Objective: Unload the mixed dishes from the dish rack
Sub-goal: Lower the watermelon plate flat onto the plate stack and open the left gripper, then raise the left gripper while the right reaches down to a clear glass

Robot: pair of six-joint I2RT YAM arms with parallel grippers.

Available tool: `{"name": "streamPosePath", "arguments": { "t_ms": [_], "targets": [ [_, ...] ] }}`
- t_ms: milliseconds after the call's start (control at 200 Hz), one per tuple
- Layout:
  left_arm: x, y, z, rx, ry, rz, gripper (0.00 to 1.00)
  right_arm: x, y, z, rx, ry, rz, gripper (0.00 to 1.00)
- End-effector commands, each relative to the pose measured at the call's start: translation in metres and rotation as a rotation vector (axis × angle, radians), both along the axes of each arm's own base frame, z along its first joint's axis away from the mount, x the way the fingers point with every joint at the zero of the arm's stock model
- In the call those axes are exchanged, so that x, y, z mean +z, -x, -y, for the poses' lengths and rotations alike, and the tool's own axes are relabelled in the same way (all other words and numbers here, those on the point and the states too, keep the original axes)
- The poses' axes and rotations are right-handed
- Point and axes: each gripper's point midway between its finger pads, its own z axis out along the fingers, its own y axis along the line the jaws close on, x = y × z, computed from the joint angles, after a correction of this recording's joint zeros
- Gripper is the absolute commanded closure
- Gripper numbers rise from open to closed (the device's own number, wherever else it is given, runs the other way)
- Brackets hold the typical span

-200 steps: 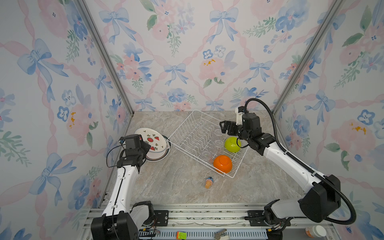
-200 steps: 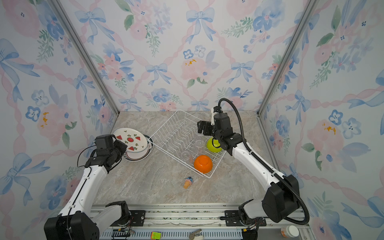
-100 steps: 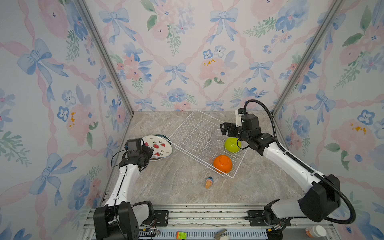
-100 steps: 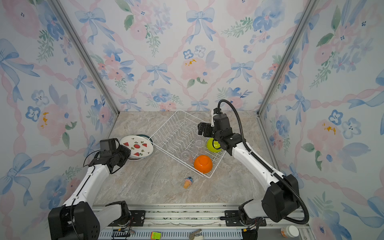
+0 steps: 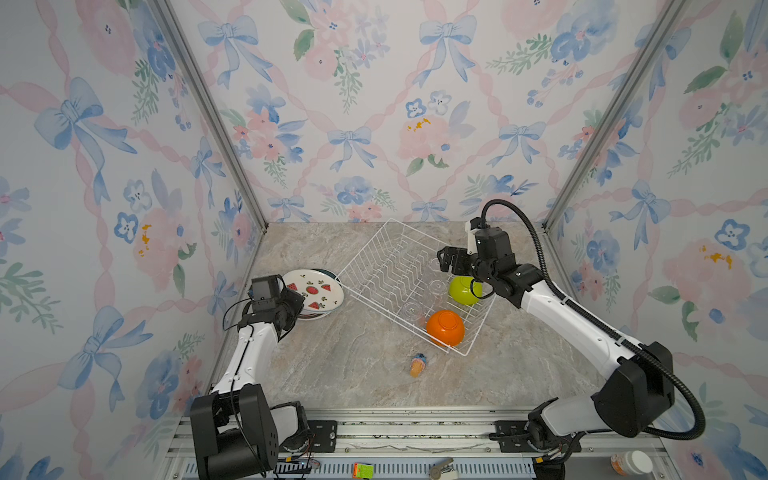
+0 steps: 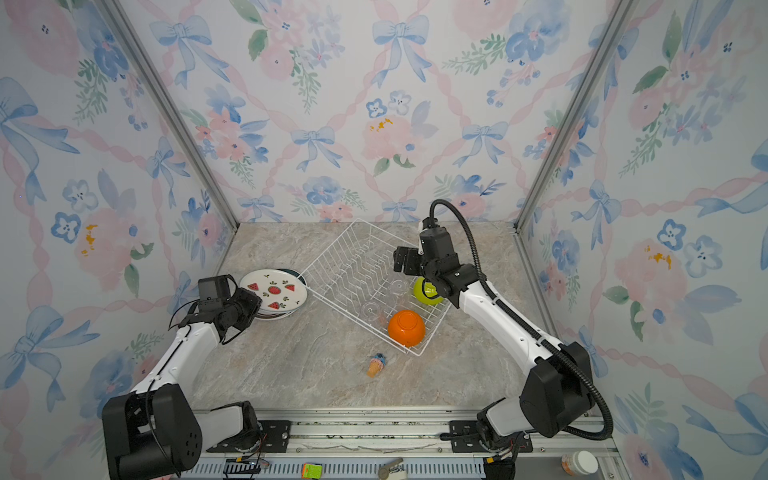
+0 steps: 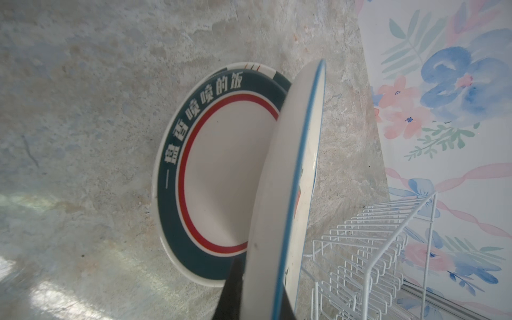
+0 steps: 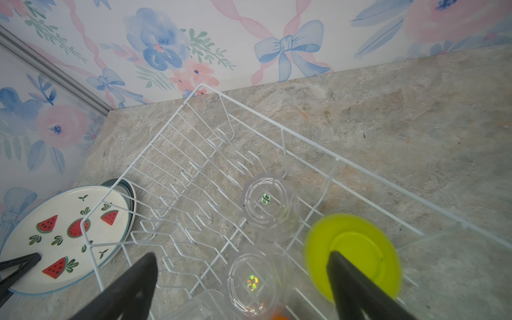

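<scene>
both top views: left tool (image 5: 300, 308), clamped on the watermelon plate (image 5: 314, 289), sits lower than before, beside the dish rack (image 5: 384, 266); right tool (image 5: 446, 262) gapes empty above it. left wrist: emblem plate (image 7: 221, 180), mostly hidden from above, lies flat on the desk (image 7: 83, 124) beneath. right wrist: glasses (image 8: 270, 206) and lime-green bowl (image 8: 357, 243), partly behind the tool, in the rack.

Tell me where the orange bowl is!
In both top views the orange bowl sits in the rack's near corner, right of centre, beside the green bowl.
</scene>
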Motion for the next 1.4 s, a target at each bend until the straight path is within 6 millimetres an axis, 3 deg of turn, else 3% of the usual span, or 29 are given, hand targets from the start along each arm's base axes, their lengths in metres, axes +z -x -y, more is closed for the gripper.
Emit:
{"name": "streamPosePath", "arguments": {
  "t_ms": [0,280,430,510,640,890,1045,1250,1270,1395],
  "targets": [
    [0.0,-0.002,-0.004,-0.006,-0.018,0.023,1.0,0.011,-0.001,0.0,-0.006,0.026,0.017,0.03],
    [0.008,-0.001,-0.007,-0.011,-0.047,0.05,0.6,0.016,0.003,-0.006,0.002,0.05,0.027,0.03],
    [0.01,-0.002,-0.008,-0.016,-0.054,0.056,0.58,0.016,0.005,-0.006,-0.008,0.046,0.023,0.03],
    [0.009,-0.002,-0.006,-0.028,-0.048,0.052,0.41,0.015,0.006,-0.007,-0.009,0.051,0.022,0.03],
    [0.009,-0.003,-0.002,-0.052,-0.037,0.056,0.03,0.016,0.007,-0.008,-0.013,0.059,0.025,0.03],
    [0.013,-0.003,-0.001,-0.058,-0.035,0.068,0.02,0.018,0.012,0.002,-0.037,0.1,0.025,0.03],
    [0.026,-0.007,0.004,-0.086,-0.026,0.105,0.02,0.013,0.014,0.017,-0.071,0.164,-0.013,0.03],
    [0.048,-0.009,0.003,-0.108,-0.082,0.167,0.02,-0.012,0.032,0.053,-0.15,0.255,-0.142,0.03],
    [0.064,-0.014,0.003,-0.112,-0.098,0.202,0.02,-0.015,0.034,0.057,-0.162,0.263,-0.156,0.03],
    [0.081,-0.02,0.008,-0.152,-0.142,0.242,0.02,-0.034,0.053,0.081,-0.218,0.299,-0.246,0.03]
  ]
}}
